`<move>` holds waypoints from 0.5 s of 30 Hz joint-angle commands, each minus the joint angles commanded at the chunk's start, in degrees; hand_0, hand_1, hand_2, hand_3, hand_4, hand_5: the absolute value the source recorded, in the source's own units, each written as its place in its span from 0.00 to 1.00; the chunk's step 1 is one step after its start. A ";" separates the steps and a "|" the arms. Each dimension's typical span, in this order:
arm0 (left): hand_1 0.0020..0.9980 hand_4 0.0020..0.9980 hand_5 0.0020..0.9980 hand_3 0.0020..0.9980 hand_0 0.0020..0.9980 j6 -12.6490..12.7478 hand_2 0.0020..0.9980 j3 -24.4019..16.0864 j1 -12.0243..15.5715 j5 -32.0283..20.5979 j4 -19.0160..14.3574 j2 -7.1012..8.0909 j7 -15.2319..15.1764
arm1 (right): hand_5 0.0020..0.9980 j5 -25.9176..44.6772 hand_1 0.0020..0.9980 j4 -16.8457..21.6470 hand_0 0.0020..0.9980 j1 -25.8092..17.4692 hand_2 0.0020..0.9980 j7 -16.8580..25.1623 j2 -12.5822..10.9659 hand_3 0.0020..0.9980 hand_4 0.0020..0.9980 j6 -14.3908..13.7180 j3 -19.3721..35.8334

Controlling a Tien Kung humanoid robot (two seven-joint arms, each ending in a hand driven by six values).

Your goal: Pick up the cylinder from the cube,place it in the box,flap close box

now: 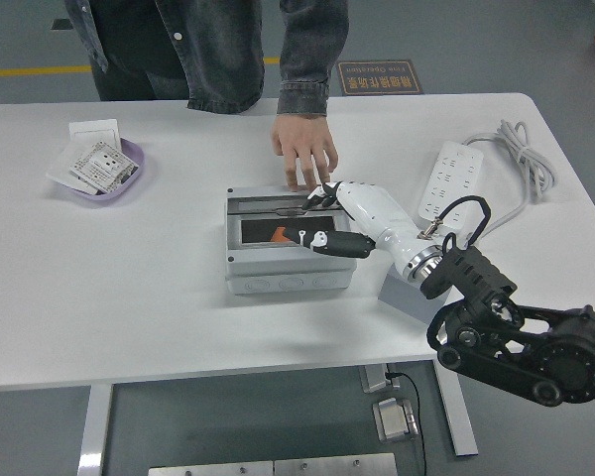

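A grey box stands mid-table, its smoky flap hinged along the far edge and partly lowered. An orange piece, likely the cylinder, lies inside on the dark floor. My right hand, white with black fingers, reaches in from the right over the box's right half. Its fingers are stretched out at the flap and hold nothing. The grey cube sits right of the box, mostly hidden under my wrist. A person's hand rests on the box's far rim. My left arm is out of sight.
A white power strip with a coiled cable lies at the right. A purple dish holding packets sits at the far left, with a white card behind it. The person stands at the far edge.
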 joint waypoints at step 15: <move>0.62 0.47 0.28 0.57 0.59 0.18 0.56 3.35 -0.02 -2.70 0.00 -0.07 -0.74 | 0.87 2.39 0.67 0.55 0.62 -2.38 0.67 1.28 -0.91 0.60 0.91 -1.15 -0.38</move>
